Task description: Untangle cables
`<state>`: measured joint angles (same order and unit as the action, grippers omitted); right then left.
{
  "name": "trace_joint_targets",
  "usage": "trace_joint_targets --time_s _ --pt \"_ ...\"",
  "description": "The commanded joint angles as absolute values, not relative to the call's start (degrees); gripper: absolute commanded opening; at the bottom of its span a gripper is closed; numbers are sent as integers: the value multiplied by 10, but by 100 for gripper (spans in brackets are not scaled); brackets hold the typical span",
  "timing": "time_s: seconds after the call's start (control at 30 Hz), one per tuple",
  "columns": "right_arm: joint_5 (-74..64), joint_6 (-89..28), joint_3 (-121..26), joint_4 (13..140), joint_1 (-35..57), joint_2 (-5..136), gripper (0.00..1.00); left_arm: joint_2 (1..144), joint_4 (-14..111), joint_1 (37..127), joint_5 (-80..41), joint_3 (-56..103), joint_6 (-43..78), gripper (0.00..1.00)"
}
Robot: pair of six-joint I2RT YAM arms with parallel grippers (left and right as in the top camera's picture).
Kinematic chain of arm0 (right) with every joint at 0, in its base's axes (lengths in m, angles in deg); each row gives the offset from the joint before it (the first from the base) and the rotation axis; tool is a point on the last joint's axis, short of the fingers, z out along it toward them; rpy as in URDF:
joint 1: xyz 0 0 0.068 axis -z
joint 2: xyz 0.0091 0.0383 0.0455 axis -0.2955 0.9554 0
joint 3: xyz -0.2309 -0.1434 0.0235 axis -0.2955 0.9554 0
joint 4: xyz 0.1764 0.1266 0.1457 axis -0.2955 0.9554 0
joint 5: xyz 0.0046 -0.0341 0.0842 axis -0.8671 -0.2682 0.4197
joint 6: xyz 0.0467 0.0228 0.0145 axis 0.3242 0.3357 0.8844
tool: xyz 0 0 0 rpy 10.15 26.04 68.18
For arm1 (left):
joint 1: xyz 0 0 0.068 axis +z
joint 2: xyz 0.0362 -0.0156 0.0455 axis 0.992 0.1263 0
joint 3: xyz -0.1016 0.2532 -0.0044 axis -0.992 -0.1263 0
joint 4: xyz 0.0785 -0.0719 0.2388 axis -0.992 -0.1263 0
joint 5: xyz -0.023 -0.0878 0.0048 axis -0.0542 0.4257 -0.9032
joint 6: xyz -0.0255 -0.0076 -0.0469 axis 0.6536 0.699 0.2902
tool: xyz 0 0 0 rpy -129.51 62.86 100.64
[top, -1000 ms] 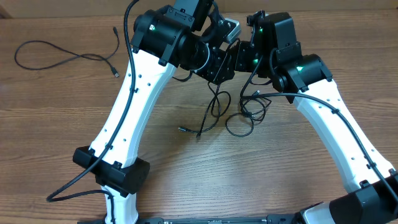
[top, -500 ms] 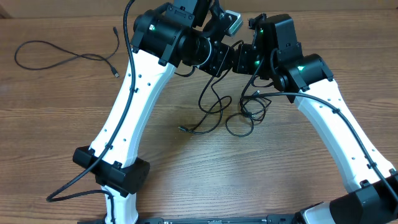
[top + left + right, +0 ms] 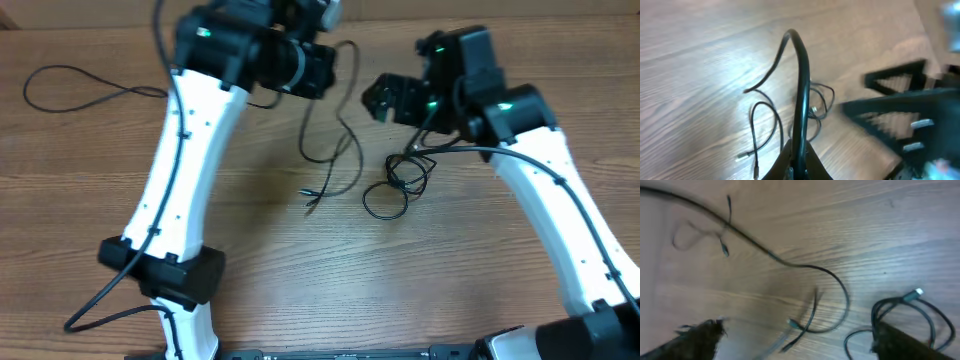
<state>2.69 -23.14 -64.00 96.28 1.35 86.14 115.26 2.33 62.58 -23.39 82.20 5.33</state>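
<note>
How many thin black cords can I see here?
3: a looped cord at the far left, a hanging cord pinched in the left claw, and a tangled bunch in the middle, which may hide more.

Overhead down; wrists close, seemingly sharing cables (image 3: 405, 172).

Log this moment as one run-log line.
left claw: shut on cable strand | right claw: open, empty | cable tangle: on table

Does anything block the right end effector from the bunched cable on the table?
Nothing visible does. The open right end effector sits just beyond the bunch; the strand held by the left end effector hangs off to one side.
</note>
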Motion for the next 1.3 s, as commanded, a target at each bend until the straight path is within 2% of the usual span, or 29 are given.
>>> trace_joint_targets --time_s 0.0,0.2,0.5,0.7,0.97,1.27 --pt "51 -231 -669 976 56 801 100 1099 35 654 -166 833 72 4" --pt "51 -231 -669 1024 98 791 100 1061 65 659 -75 833 74 4" --pt "51 -233 -669 1045 105 791 100 1032 21 704 -75 833 106 4" --pt "51 -233 -669 1045 105 791 100 1046 -55 829 -69 832 107 4" --pt "51 -233 -669 1042 105 791 100 1073 -140 988 -69 795 24 4" --pt "51 -233 -669 1035 105 791 100 1088 -50 1103 -115 642 -1 4"
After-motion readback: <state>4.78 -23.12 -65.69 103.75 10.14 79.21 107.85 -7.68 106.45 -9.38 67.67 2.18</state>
